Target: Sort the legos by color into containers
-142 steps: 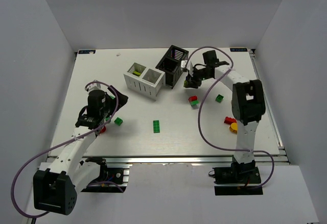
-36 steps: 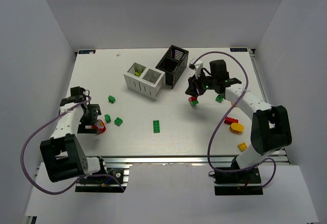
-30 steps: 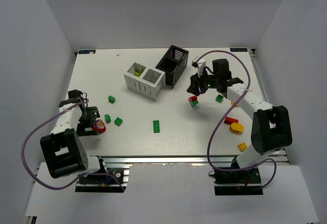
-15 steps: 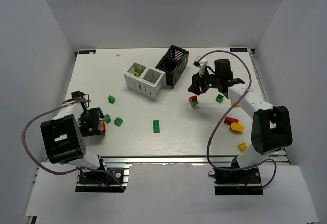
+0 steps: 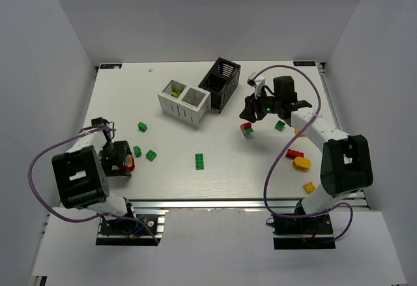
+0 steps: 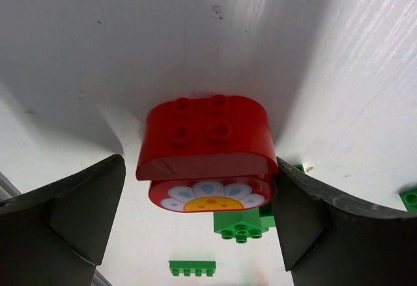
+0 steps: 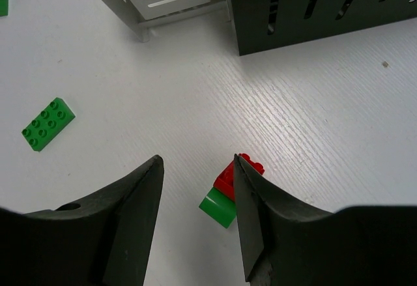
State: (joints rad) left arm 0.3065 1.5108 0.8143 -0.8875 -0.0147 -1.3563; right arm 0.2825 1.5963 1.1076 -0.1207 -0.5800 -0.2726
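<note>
Your left arm has folded back toward its base. Your left end effector (image 6: 199, 163) straddles red flower brick (image 6: 207, 136) at table (image 5: 228, 182) 8 o'clock, sliver of gap, not clamped. Your right end effector (image 7: 197, 160) gapes empty over red-green pair (image 7: 229, 191), 5 o'clock of black box (image 7: 313, 6).

Two containers (image 5: 179, 109) and about twelve visible legos (image 5: 200, 161).

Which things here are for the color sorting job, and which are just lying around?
For the job:
white container
black container
red rounded brick, between the fingers of the left gripper
long green brick
small green bricks
red-and-green piece
red brick
yellow oval piece
yellow brick

Just there:
metal rail at the table's near edge
</note>
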